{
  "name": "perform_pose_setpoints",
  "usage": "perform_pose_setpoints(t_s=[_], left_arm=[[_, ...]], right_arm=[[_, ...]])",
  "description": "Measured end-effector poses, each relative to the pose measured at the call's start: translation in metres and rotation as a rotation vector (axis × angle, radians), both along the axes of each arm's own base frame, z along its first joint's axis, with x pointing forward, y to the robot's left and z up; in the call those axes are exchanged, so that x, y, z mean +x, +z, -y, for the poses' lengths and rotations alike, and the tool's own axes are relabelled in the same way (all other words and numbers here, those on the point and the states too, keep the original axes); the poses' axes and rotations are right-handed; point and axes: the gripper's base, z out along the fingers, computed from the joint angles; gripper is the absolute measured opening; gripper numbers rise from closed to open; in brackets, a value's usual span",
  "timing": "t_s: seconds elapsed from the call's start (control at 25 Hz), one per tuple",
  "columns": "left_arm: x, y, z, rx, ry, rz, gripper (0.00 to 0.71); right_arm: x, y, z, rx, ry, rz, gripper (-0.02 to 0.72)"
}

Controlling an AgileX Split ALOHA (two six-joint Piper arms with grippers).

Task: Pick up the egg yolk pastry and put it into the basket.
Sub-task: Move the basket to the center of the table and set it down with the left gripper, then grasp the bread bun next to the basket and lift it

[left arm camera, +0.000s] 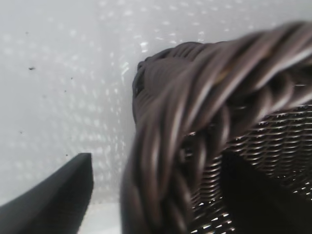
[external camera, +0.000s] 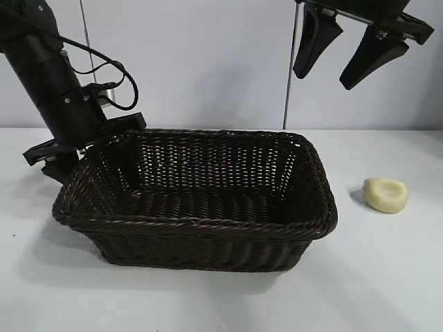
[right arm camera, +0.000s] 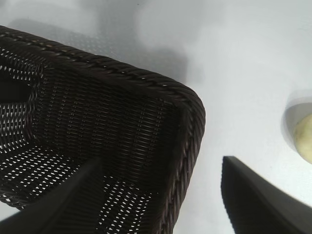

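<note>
The egg yolk pastry (external camera: 385, 194), a pale yellow lump, lies on the white table to the right of the basket (external camera: 208, 228); its edge shows in the right wrist view (right arm camera: 304, 136). My right gripper (external camera: 324, 79) is open and empty, high above the basket's far right corner (right arm camera: 146, 80) and up-left of the pastry; it also shows in its wrist view (right arm camera: 161, 161). My left gripper (external camera: 66, 164) is low at the basket's far left corner. Its fingers straddle the braided rim (left arm camera: 195, 97), one outside and one inside, apart from it; the gripper (left arm camera: 156, 161) is open.
The white table (external camera: 387, 277) lies bare in front of the basket. A pale wall stands behind. The left arm (external camera: 48, 76) leans over the table's far left.
</note>
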Motion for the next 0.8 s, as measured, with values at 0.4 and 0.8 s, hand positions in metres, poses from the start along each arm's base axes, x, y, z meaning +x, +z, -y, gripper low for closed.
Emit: perform_pose_setpoints(t_s=[0.4,0.8], left_arm=[[-0.008,0.042,-0.004,0.014,-0.036,0.063,0.566],[-0.030,0.114,-0.011,-0.009,-0.055,0.184,0.568]], right_arm=[[0.000,0.000,0.000,0.001,0.000,0.000,0.496],[0.000,0.000,0.000,0.001,0.000,0.000,0.496]])
